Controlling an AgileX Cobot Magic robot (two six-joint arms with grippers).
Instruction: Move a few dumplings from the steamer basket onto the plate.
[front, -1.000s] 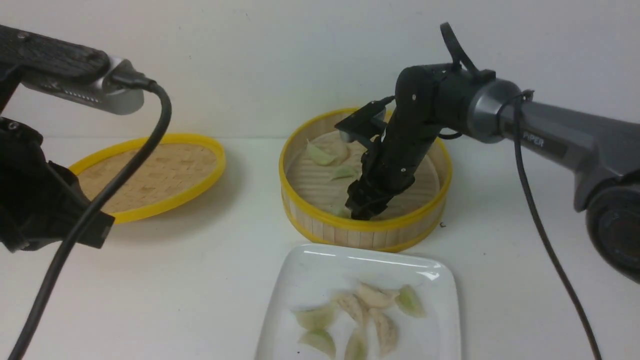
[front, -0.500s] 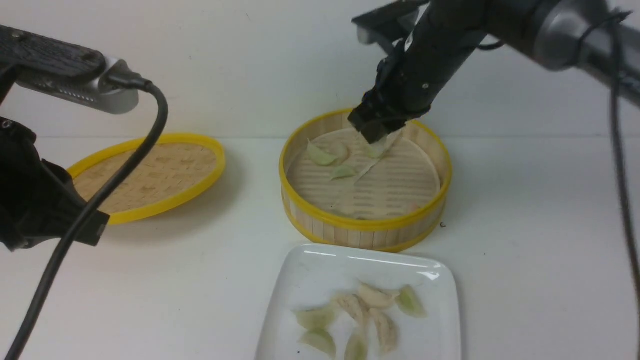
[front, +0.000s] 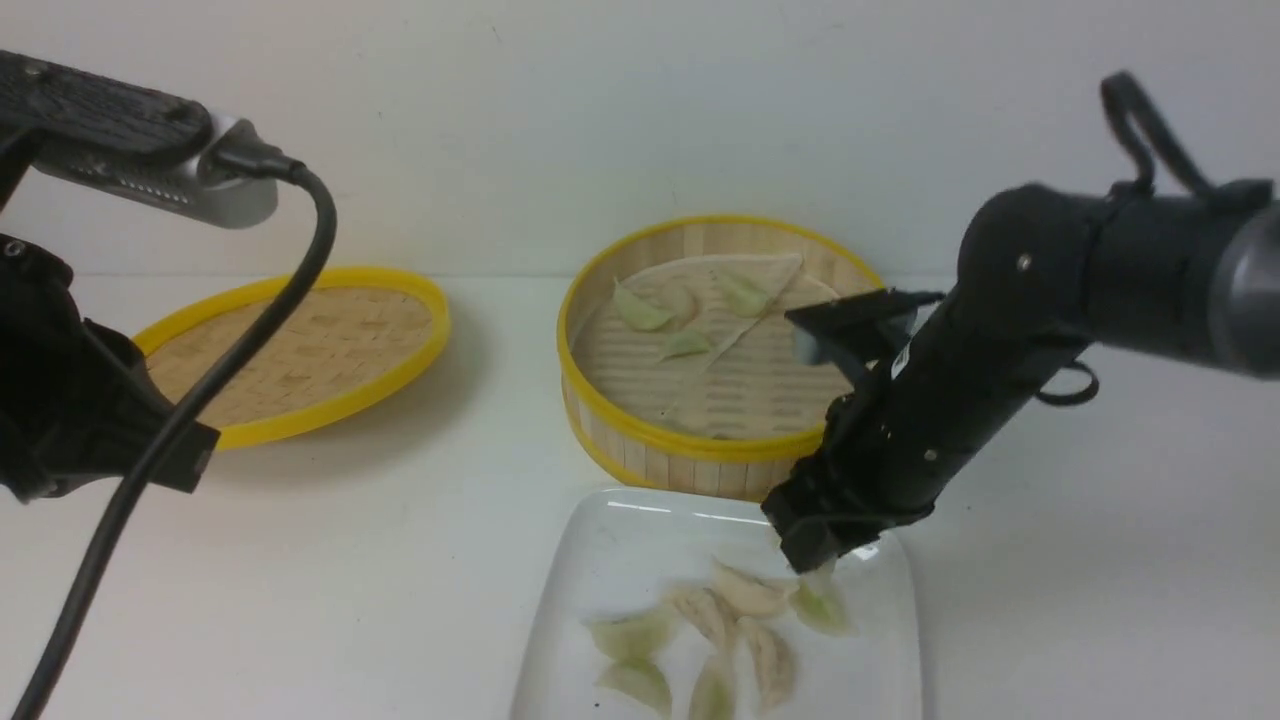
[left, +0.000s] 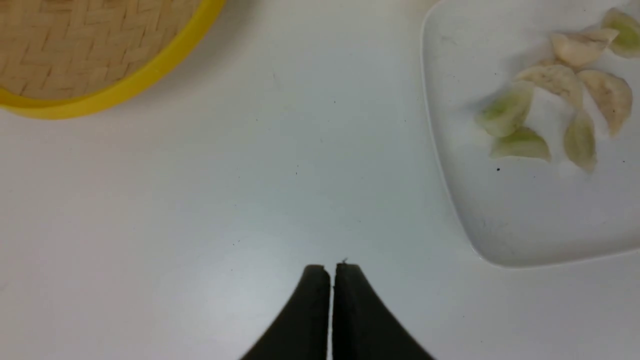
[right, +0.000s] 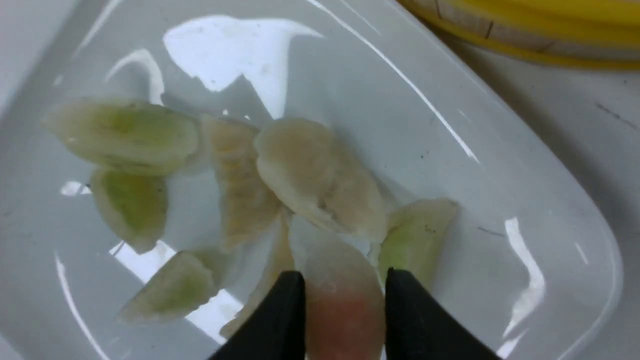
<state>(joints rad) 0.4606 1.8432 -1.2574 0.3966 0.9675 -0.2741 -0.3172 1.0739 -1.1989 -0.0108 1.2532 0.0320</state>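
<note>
I've got the right gripper (right: 342, 280) over the near plate (front: 620, 540), jaws opening to release a pinkish dumpling (right: 344, 310). Several dumplings (front: 745, 592) already lie there; a few green dumplings (front: 640, 310) sit in the steamer basket (front: 690, 465) beyond. The left gripper (left: 330, 271) hangs over the tabletop (left: 200, 200), jaws together

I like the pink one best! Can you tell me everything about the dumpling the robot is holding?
The dumpling is small, soft-looking and see-through, pale cream at its rounded tip and pinkish-orange where the right gripper has it between two black fingers. It hangs over the white plate, right by the pile of green and cream dumplings there. Whether it touches them is unclear.
</note>
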